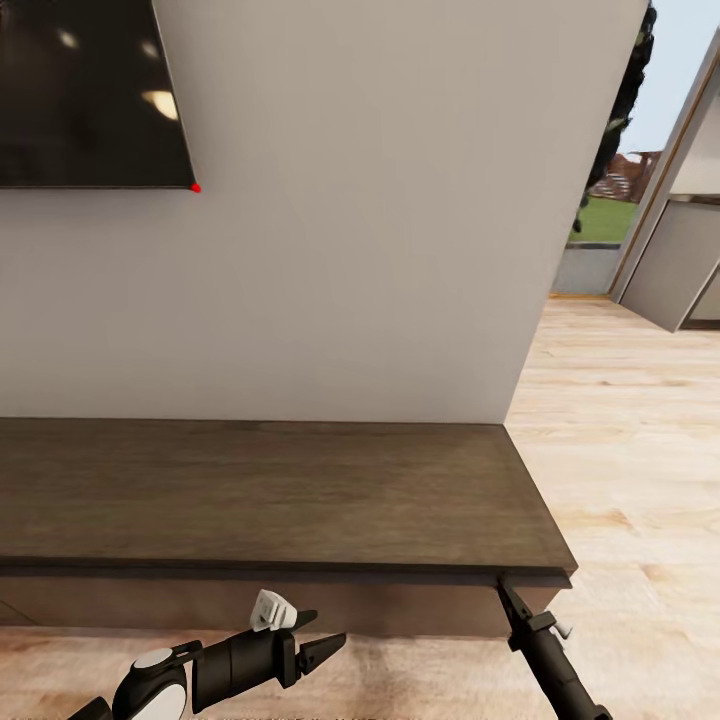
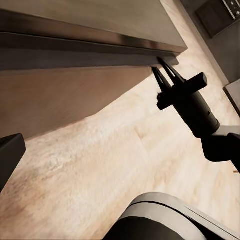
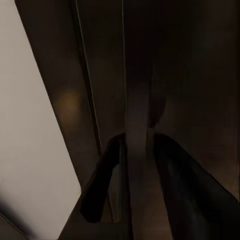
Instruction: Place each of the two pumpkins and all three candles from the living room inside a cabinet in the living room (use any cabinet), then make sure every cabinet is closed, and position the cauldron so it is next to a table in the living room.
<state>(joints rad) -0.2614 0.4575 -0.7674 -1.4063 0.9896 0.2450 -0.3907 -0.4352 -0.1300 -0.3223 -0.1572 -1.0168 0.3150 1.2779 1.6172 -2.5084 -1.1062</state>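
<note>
The right claw [image 1: 503, 585] has its tips at the front right corner of the cabinet [image 1: 270, 495], under the top edge; its fingers are close together, w/ a thin dark edge between them. The left claw [image 1: 335, 647] hangs apart, in front of the cabinet above the floor [image 1: 620, 420], fingers wide open & holding nothing.

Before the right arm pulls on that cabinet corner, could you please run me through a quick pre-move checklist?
1. Right gripper tips reach the cabinet top's front right corner: ok.
2. Right fingers around an edge, seen between them in the right wrist view: ok.
3. Grip firm: cannot tell.
4. Left gripper clear of the cabinet front: ok.
5. Floor beside the cabinet free for swinging: ok.
6. Pumpkins and candles stowed inside: cannot tell.
</note>
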